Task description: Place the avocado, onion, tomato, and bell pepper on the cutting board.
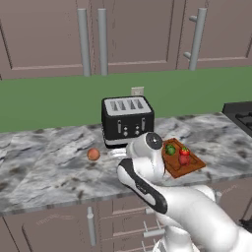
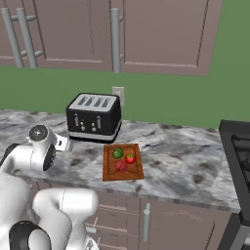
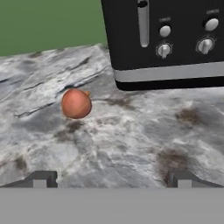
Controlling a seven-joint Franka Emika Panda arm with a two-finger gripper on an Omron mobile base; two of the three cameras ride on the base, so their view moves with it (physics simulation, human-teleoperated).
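The onion [image 3: 76, 103] lies on the counter [image 3: 131, 140] near the toaster [image 3: 175, 39]; the gripper [image 3: 111, 179] hovers with jaws apart, holding nothing.

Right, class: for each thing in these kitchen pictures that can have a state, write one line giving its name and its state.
Small round orange-tan onion: lying loose on the grey marble counter, left of the toaster, not held.
Reddish-brown wooden cutting board: flat on the counter, carrying three items.
Glossy red tomato: on the board.
Green vegetable: on the board.
Black four-slot toaster: upright, slots empty.
End effector: open, holding nothing.
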